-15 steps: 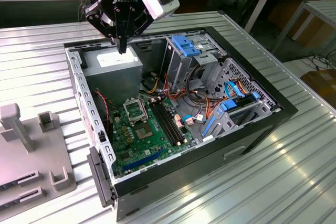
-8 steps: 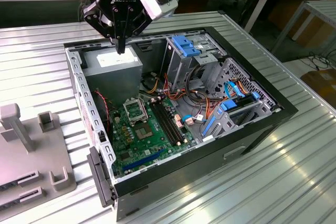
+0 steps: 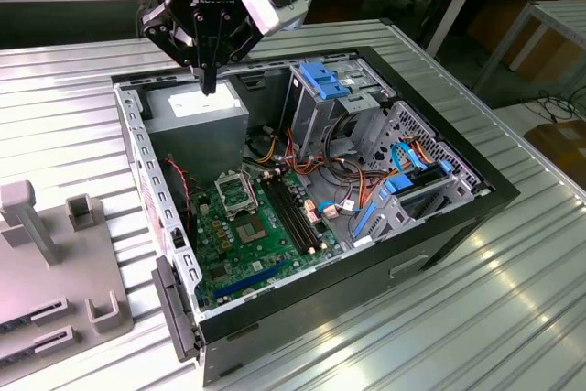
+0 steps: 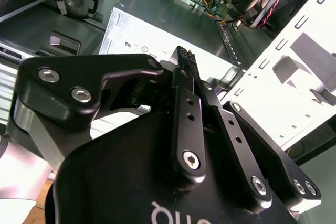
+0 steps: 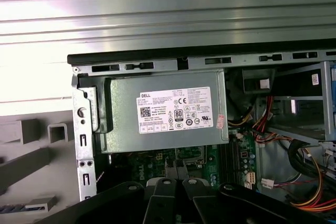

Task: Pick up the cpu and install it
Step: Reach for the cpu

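Overhead, black jaws together above grey power supply (image 3: 220,116)

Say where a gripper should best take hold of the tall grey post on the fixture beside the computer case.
Probably its top end, from straight above: the post stands upright on the grey fixture, with open space around its top.

Pincer (image 5: 177,179) near labelled power supply (image 5: 163,111)
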Robot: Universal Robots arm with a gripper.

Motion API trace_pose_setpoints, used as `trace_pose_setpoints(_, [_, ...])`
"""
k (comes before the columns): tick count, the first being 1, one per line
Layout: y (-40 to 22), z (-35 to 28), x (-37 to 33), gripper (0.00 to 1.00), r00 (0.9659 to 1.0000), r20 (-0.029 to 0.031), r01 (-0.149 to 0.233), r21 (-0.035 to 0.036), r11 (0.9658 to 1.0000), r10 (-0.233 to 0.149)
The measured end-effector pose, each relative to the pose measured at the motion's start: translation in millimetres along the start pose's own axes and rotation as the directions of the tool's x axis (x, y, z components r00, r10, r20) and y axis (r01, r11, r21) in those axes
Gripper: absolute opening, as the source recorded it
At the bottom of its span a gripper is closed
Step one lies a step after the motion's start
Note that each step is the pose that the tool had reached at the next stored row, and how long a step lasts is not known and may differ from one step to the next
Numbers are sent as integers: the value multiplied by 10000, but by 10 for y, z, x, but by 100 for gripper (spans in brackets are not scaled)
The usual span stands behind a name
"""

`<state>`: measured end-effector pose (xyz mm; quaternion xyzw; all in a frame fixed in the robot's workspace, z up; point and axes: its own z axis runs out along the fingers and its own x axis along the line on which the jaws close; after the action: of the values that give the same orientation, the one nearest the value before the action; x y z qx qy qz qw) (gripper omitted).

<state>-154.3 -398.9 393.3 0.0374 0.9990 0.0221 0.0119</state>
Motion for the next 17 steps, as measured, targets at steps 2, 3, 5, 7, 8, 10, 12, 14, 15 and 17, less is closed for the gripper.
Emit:
trace_pose_setpoints(2, [0, 0, 5, 11, 10000, 0, -1, 0, 10000, 1])
trace_pose_setpoints(3, [-1, 0, 8, 11, 10000, 0, 0, 0, 10000, 0])
trace_pose_setpoints(5, [-1, 0, 14, 11, 10000, -1, 0, 0, 10000, 0])
trace_pose_setpoints(7, [-1, 0, 19, 11, 10000, -1, 0, 0, 10000, 0])
trace_pose_setpoints(8, [-2, 0, 24, 11, 10000, -1, 0, 0, 10000, 0])
trace_pose_setpoints(10, [-2, -1, 30, 11, 10000, -1, -1, 0, 10000, 1])
trace_pose_setpoints(12, [-2, -1, 35, 11, 10000, -2, -1, 0, 10000, 1])
trace_pose_setpoints(14, [-3, -1, 40, 11, 10000, -2, -1, 0, 10000, 1])
trace_pose_setpoints(15, [-3, -1, 42, 11, 10000, -3, -1, 0, 10000, 1])
trace_pose_setpoints(17, [-3, -1, 48, 11, 10000, -3, 0, 0, 10000, 0])
